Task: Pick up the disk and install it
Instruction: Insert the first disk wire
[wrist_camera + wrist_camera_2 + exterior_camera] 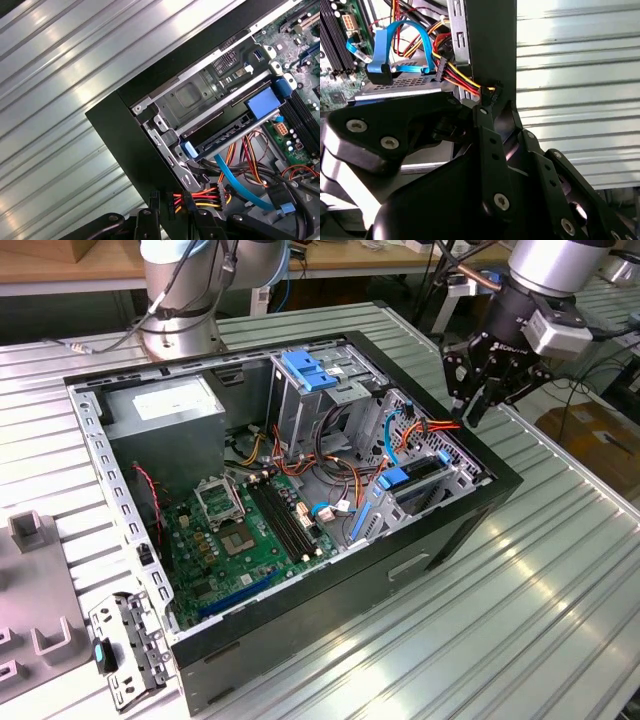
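Black links of the tool (495,104) crowd the near part of the second wrist view and cover much of what lies under them. The tool is partly open. Just past its tip, a bundle of red, yellow and orange wires (462,80) ends in a black plug, close against the dark wall of the computer case (490,45). In the exterior view the tool hangs above the case corner on the exterior view's right. Its arm (560,270) is cut off by the picture's upper edge.

The disk (230,134) sits inside the low metal bay (190,95) at that same corner. Only its inward end shows, a thin dark and silver strip between two blue plastic tabs (262,105). The bay's sheet metal covers the rest, top face included. A blue flat cable (235,182) runs past that end, but exactly where it plugs in is hard to make out behind the wires.

Deeper in the case lie the green motherboard (250,540), the grey power-supply box (165,405) and a tall cage (310,380) with a blue top. The case rests on the ribbed metal desk (520,620).
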{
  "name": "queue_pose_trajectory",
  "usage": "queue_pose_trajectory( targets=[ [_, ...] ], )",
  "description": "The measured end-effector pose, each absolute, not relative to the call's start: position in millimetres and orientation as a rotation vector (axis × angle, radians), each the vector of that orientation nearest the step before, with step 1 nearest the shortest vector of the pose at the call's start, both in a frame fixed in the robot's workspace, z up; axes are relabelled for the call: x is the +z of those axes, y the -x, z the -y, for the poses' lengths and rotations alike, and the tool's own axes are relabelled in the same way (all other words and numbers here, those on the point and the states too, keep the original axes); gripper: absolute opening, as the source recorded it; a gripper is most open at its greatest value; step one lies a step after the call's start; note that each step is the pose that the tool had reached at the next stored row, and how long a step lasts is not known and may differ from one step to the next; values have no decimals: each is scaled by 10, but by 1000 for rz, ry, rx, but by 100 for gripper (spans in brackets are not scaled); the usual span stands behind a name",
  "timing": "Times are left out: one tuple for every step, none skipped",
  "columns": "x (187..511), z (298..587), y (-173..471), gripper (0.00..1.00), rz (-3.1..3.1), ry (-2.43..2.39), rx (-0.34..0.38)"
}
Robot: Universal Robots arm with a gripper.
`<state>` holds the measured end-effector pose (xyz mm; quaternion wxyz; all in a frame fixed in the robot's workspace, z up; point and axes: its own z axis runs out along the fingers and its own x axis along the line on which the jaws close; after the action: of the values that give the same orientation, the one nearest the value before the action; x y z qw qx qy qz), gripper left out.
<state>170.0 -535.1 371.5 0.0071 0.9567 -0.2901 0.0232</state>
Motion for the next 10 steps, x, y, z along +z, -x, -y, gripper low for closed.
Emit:
queue_pose_trajectory(
  targets=[
    [3709, 5351, -1700, 31, 897, -2995, 73],
    [3698, 5351, -1701, 31, 892, -2997, 73],
    [3687, 5351, -1701, 31, 890, -2998, 73],
    [3677, 5351, -1701, 31, 889, -2998, 73],
    [3673, 5351, -1701, 31, 889, -2999, 72],
    [3673, 5350, -1701, 30, 889, -3000, 72],
    [3672, 5350, -1701, 30, 889, -3001, 71],
    [3672, 5351, -1701, 23, 889, -3002, 71],
    [3674, 5351, -1701, 17, 889, -3003, 71],
    [3678, 5351, -1701, 17, 889, -3003, 71]
  ],
)
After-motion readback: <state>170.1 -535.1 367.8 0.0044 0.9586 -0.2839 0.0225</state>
